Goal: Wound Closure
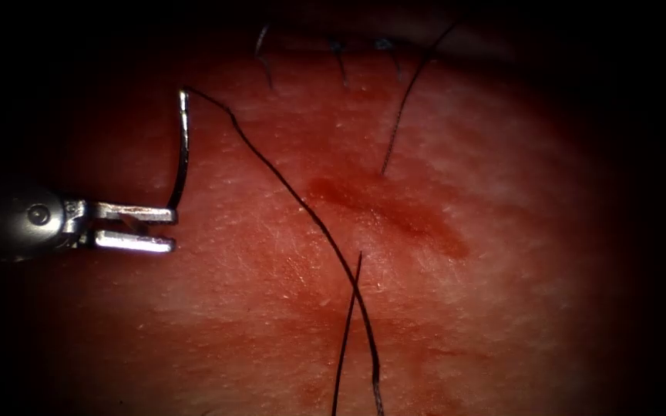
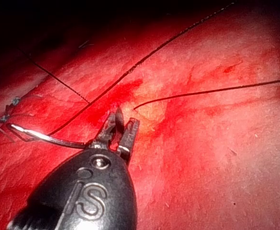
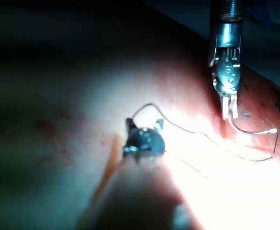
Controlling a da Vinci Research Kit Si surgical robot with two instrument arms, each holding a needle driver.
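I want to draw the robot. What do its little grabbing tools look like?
The left gripper has two slim, straight, shiny silver jaws on a rounded grey metal wrist with a round pin. Up close, its dark domed housing carries raised "IS" letters and a small screw. The right gripper is a dark rounded head with two short prongs.

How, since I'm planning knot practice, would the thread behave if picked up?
Probably floppy: the thread lies in loose curves on the tissue, trailing from the needle at the left hand. Likely light: it is hair-thin. The open right hand holds nothing.
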